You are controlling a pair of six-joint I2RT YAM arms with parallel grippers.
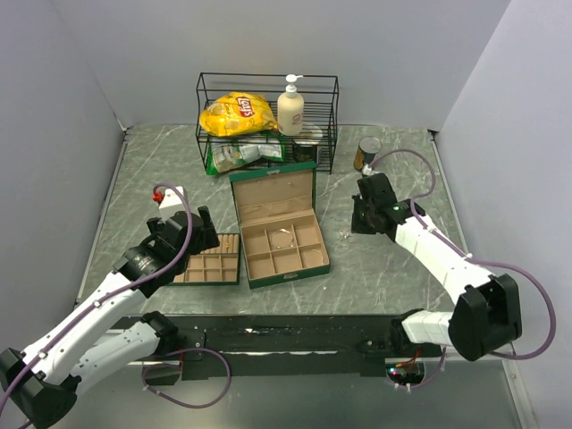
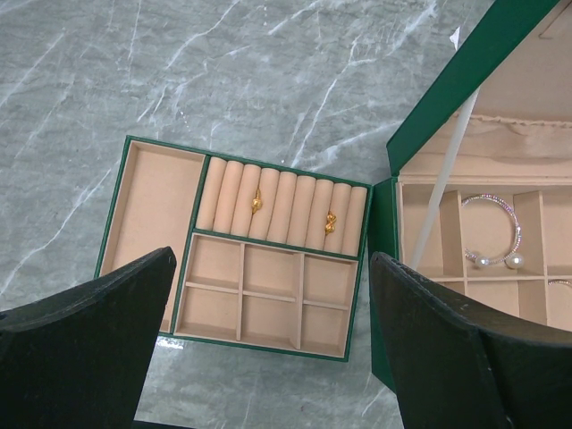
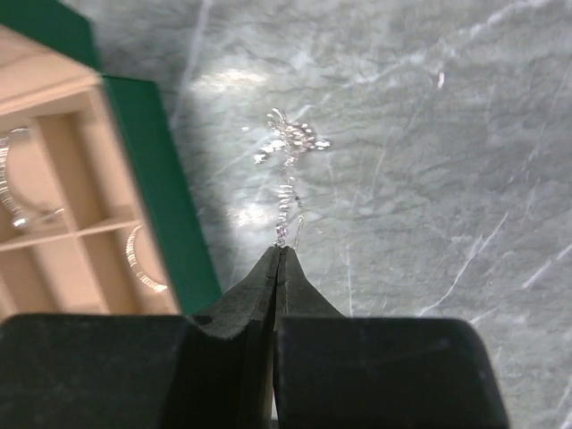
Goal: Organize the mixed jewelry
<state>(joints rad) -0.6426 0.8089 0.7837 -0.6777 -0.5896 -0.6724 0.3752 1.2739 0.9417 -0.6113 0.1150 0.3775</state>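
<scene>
My right gripper (image 3: pixel 284 250) is shut on the near end of a thin silvery chain (image 3: pixel 288 147), which trails away over the marble just right of the green box (image 3: pixel 147 170). Silvery bangles (image 3: pixel 143 268) lie in the box's tan compartments, and one with pearl ends (image 2: pixel 500 228) shows in the left wrist view. My left gripper (image 2: pixel 273 349) hangs open above the flat compartment tray (image 2: pixel 152 197), with nothing between its fingers. Two small gold rings (image 2: pixel 256 202) sit in the tray's ring rolls. From above, the tray (image 1: pixel 210 259) lies left of the open box (image 1: pixel 281 237).
A black wire rack (image 1: pixel 266 121) at the back holds a yellow chips bag (image 1: pixel 237 113), a soap bottle (image 1: pixel 290 105) and green packets. A can (image 1: pixel 366 152) stands to its right. Grey walls close in both sides of the table.
</scene>
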